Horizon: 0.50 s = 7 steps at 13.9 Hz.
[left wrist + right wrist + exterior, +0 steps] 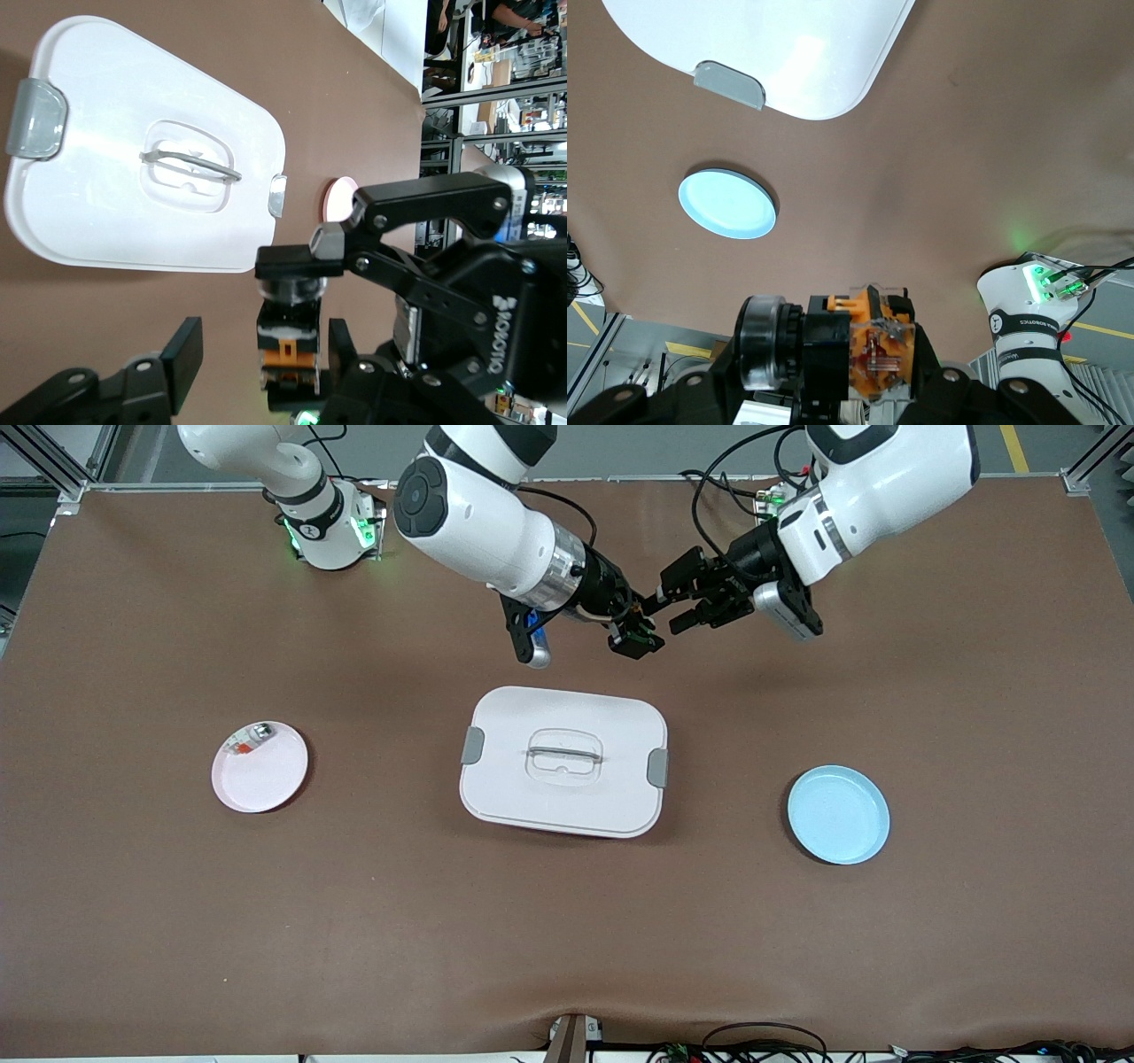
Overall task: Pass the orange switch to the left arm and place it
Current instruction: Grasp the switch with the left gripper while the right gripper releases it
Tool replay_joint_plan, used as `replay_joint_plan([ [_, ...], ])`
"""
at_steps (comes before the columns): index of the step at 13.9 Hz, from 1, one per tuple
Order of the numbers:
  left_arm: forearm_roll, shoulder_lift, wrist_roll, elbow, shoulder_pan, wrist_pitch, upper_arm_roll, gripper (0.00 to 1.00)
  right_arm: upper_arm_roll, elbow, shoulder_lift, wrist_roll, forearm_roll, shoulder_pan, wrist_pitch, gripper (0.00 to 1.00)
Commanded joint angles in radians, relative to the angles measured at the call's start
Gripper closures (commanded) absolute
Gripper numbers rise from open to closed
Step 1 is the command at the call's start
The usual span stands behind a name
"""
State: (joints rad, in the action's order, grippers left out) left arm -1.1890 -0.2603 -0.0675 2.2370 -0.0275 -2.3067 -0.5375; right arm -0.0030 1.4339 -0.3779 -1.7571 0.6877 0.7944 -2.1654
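Above the table beside the box [563, 760], the right gripper [634, 638] clamps the orange switch [288, 341]; the left gripper [257, 354] straddles it half-open, apparently not yet touching.

White arms, black hands

We see two glossy white arms [478, 514] with black bands, silver wrist rings and black two-finger grippers studded with screws; black cables loop from the left arm [877, 478], green lights glow at a base [332, 531], and white lettering, perhaps a maker's name, marks one gripper body.
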Motion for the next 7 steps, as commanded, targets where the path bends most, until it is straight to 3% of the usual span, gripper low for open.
replay_joint_plan([
  [1,-0.066,0.016,-0.025,-0.004,-0.003,-0.069,-0.05,0.35,-0.014,-0.035,-0.021,-0.015,0.019,0.014,0.004,0.79],
  [4,-0.084,0.016,-0.025,0.001,-0.003,-0.074,-0.061,0.44,-0.014,-0.035,-0.021,-0.015,0.019,0.014,0.004,0.79],
  [5,-0.084,0.016,-0.025,0.001,-0.003,-0.072,-0.062,0.5,-0.014,-0.035,-0.021,-0.015,0.019,0.014,0.004,0.79],
  [7,-0.084,0.016,-0.025,0.001,-0.003,-0.074,-0.064,0.75,-0.014,-0.033,-0.021,-0.015,0.019,0.014,0.004,0.79],
])
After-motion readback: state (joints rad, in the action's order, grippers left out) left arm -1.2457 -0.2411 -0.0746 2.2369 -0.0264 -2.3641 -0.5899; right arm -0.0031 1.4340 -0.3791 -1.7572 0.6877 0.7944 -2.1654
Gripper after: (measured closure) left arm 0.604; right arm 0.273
